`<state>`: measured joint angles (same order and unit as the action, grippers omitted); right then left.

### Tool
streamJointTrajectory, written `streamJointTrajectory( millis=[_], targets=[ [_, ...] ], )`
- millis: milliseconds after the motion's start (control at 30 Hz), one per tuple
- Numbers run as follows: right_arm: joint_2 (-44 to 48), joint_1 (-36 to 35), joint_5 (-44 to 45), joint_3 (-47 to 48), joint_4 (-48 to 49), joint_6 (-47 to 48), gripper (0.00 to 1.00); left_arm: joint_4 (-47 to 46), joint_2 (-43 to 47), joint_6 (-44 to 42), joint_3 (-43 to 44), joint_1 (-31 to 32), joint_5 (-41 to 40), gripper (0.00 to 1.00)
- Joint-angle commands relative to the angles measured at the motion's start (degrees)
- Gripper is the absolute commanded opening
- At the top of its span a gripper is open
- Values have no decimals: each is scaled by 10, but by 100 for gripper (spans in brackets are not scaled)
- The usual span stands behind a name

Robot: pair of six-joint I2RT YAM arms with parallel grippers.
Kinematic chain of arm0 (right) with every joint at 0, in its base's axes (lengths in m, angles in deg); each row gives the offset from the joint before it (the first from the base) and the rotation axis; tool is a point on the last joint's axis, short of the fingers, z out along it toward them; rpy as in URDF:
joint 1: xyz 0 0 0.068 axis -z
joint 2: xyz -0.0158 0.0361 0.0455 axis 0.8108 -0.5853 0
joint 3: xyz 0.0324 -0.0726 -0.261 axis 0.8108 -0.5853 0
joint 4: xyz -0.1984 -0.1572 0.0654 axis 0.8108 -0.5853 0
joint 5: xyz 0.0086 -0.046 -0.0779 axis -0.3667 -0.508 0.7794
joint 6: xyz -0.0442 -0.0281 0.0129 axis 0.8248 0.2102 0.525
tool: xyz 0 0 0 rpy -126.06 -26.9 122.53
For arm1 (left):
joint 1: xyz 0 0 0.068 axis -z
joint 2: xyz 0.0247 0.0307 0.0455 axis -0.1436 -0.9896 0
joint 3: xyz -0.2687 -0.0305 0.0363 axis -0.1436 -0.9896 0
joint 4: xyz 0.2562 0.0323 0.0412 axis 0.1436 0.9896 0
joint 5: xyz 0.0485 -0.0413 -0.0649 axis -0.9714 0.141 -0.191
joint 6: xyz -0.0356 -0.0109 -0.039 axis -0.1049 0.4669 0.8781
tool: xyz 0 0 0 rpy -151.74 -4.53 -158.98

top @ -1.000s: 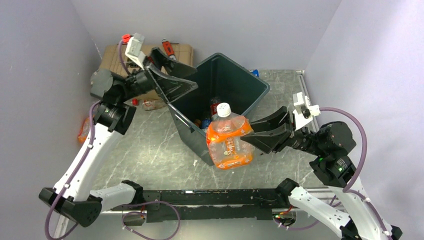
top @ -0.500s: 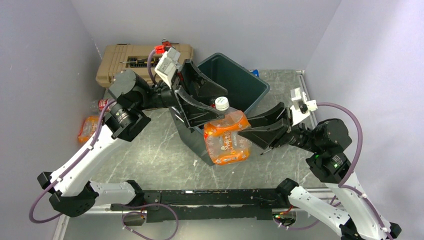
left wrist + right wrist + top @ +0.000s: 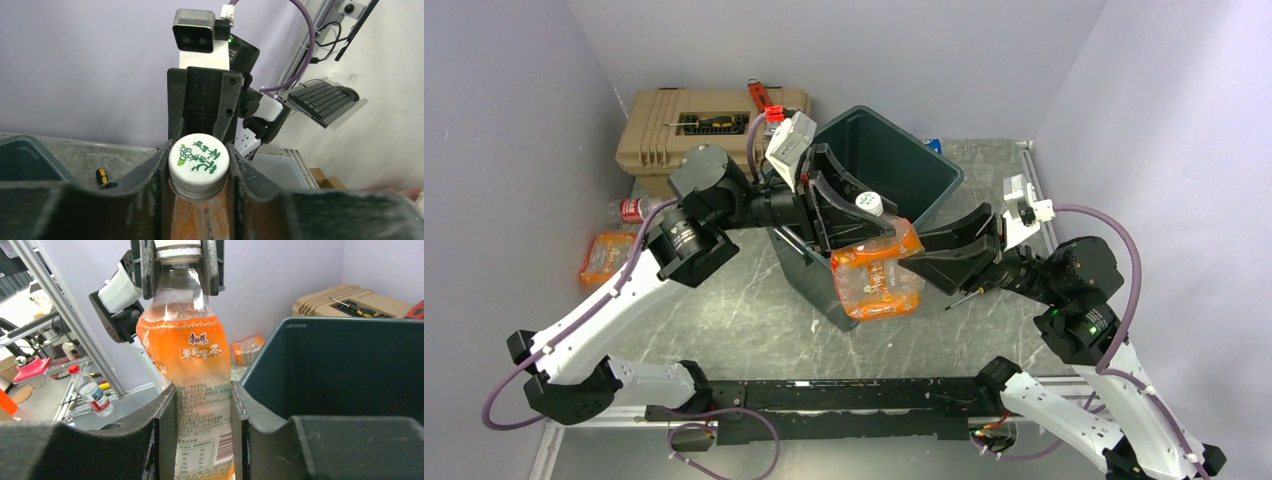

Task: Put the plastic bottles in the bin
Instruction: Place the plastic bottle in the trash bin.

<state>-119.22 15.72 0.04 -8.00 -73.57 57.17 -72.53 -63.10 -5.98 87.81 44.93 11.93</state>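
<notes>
The orange-labelled bottle [image 3: 879,275] hangs just outside the near wall of the bin [image 3: 894,165], not yet in it. The right fingers [image 3: 954,255] clench its body while the left fingers [image 3: 834,205] pinch its white cap, seemingly a handover for dropping it in.

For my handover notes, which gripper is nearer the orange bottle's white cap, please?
Left. The left gripper clasps the orange bottle at its cap; the right gripper holds the body.
</notes>
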Motion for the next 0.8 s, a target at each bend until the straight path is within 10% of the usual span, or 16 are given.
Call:
streamJointTrajectory(
  millis=[0, 100, 167, 333, 767],
  targets=[
    [-1, -3, 12, 2, 30, -7, 0, -5, 9, -37, 16, 10, -22, 26],
    [-2, -3, 6, 2, 25, -7, 0, -16, 19, -41, 2, 12, -40, 0],
    [-2, -3, -3, 2, 23, -9, 0, -24, 27, -43, -5, 13, -49, 0],
    [15, -3, -2, 4, 15, -12, 95, -66, 55, -59, -36, 14, -96, 0],
    [134, -3, 188, 43, -164, 38, 100, -59, 89, -256, 19, 14, -283, 0]
  ],
)
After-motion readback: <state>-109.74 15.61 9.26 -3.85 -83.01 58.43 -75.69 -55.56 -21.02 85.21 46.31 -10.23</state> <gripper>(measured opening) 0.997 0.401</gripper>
